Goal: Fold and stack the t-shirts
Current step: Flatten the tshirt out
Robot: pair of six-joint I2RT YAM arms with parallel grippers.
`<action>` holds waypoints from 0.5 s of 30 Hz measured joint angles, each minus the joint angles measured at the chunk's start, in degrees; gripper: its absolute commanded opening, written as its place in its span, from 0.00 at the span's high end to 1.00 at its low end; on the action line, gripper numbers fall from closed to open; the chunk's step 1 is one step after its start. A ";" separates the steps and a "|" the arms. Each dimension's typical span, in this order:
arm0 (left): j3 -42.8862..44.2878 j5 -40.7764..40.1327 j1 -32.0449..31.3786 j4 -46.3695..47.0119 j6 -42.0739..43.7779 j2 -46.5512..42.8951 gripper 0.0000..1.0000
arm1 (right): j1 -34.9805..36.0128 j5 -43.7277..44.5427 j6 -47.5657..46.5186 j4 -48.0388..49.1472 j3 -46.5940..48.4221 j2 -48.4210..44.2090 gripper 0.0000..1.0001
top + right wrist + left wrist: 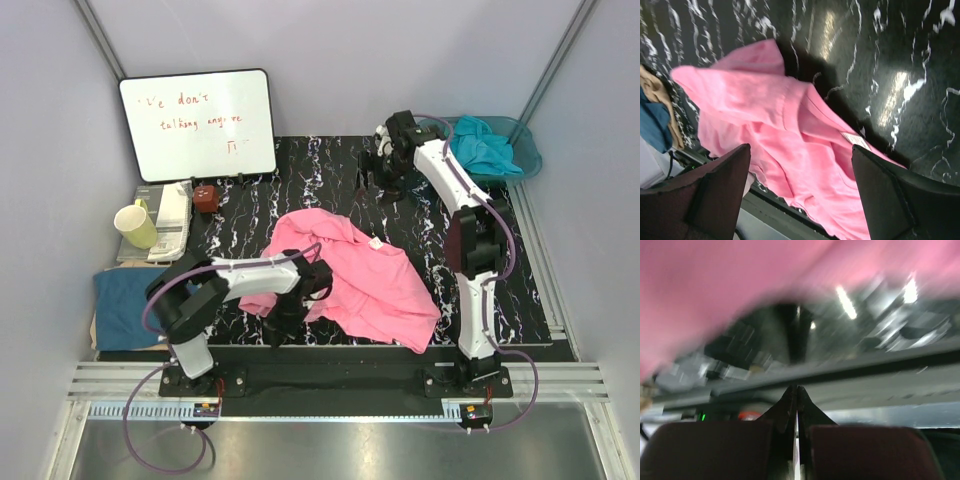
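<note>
A: Pink shirt (372, 282)?
B: Crumpled on the middle of the table (320, 180), running toward the near right edge.
A: Left gripper (797, 390)?
B: At the shirt's near left edge. Tips pressed together, nothing seen between them. Blurred pink cloth above them.
A: Right gripper (800, 150)?
B: Over the far side, apart from the pink shirt. Fingers spread wide, holding nothing.
A: Others?
B: Turquoise shirt (485, 148) in the basin (528, 165), far right. Dark blue shirt (122, 305) at the left edge.
</note>
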 measured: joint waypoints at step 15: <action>5.14 -15.19 28.94 -3.56 -7.30 -28.15 0.09 | 10.29 -6.75 -0.37 -5.86 22.38 11.74 0.20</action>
